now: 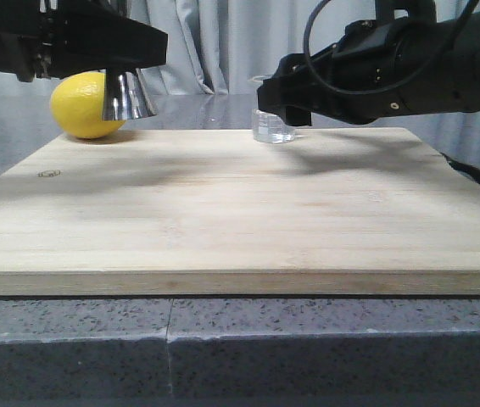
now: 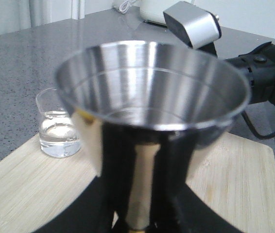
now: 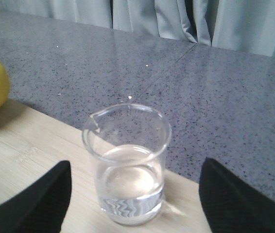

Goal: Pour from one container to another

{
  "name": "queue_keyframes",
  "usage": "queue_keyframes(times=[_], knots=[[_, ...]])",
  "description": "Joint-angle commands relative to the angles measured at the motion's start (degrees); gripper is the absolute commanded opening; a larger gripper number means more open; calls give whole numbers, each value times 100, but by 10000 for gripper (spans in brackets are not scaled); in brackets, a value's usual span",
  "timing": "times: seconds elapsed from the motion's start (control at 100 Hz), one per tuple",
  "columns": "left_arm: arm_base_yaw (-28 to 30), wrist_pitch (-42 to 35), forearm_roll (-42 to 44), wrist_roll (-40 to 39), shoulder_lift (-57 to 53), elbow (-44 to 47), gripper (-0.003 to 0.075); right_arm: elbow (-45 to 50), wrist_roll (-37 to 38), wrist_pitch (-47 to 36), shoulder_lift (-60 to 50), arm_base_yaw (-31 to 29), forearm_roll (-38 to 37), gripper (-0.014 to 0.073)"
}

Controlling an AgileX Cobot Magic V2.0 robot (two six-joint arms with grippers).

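Your workspace is a pale wooden board on a speckled grey counter, grey curtains behind. Your left gripper is clamped on the steel jigger, holding it off the board, long axis upright, mouth up; the front view shows its lower cone beside the lemon and part of its upper cup above the fingers. Your right gripper stands wide open, 1 finger on each side of the glass beaker, neither touching it. The beaker stands upright at the board's far edge, part full of clear liquid. The right wrist view shows its pouring lip turned toward the lemon; the front view hides part of the beaker behind the gripper.
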Motion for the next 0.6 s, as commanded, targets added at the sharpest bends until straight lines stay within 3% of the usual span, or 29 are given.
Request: queue_keyframes(times=[0.0,0.27,0.59], knots=[[-43,744,-381,-20,-250,-160,-19,-170,6,-567,-182,12,-101,497],[-43,744,-381,-20,-250,-160,-19,-170,6,-967,60,12,-223,497],[-43,744,-370,-20,-250,-160,-19,-600,6,-882,286,12,-233,497]])
